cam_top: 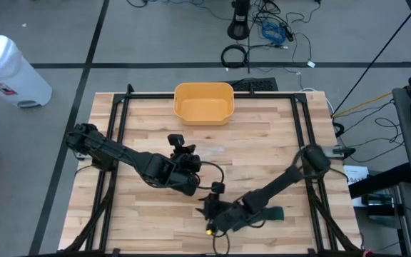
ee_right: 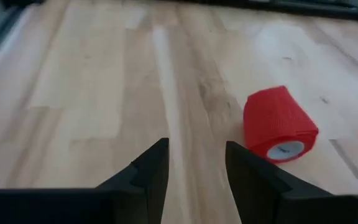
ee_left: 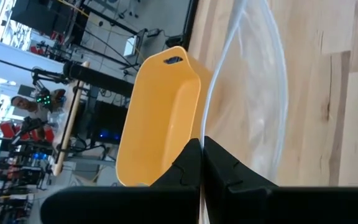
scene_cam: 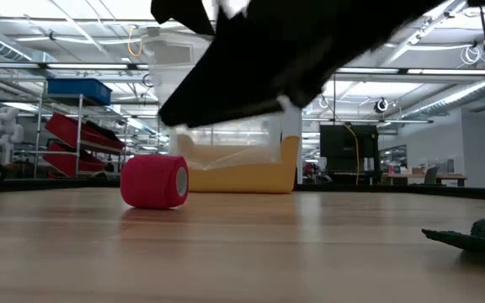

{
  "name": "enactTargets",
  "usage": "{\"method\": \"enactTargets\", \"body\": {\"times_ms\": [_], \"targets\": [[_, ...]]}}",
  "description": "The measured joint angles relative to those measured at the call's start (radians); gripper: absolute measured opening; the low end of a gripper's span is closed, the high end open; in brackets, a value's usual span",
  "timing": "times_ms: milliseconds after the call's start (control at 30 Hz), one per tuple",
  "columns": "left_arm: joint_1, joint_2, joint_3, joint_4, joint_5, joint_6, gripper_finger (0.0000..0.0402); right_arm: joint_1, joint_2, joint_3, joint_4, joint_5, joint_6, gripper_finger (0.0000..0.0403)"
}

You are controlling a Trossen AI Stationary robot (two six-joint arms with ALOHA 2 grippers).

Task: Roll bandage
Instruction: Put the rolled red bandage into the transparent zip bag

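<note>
A red bandage roll (ee_right: 279, 124) lies on its curved side on the wooden table (cam_top: 155, 121); it also shows in the low view (scene_cam: 154, 180). My right gripper (ee_right: 194, 152) hovers low over the table near its front edge (cam_top: 210, 214), open, with the roll ahead and to one side of its fingers, untouched. My left gripper (ee_left: 202, 142) is at the table's middle (cam_top: 193, 183), pointing toward the far edge, shut on a clear plastic bag (ee_left: 253, 93). My left gripper pinches an edge of the clear plastic bag (ee_left: 205, 127) between its two fingertips. One layer or several, I cannot tell. In the low view the bag (scene_cam: 217, 101) stands up in front of the yellow bin, its crumpled lower part near the table.
A yellow bin (cam_top: 203, 102) sits at the table's far edge. A flat dark green piece (cam_top: 273, 213) lies on the table near the front right, also in the low view (scene_cam: 478, 234). A dark arm (scene_cam: 310, 50) fills the top of the low view.
</note>
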Motion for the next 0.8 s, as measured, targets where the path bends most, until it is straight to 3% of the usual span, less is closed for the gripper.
{"method": "enactTargets", "body": {"times_ms": [233, 367, 600, 800], "targets": [[-0.025, 0.000, 0.000, -0.008, 0.000, -0.001, 0.0002, -0.047, 0.126, 0.000, 0.158, 0.034, 0.104, 0.0147], [-0.034, 0.000, 0.000, -0.016, 0.000, -0.002, 0.0002, -0.071, 0.153, 0.000, 0.201, 0.033, 0.118, 0.0172], [-0.034, 0.000, 0.000, -0.043, 0.006, -0.052, 0.0002, -0.072, 0.158, 0.000, 0.186, 0.082, 0.149, 0.0235], [-0.034, 0.000, 0.000, -0.047, 0.009, -0.053, 0.0002, -0.055, 0.156, 0.000, 0.181, 0.106, 0.142, 0.0242]]}}
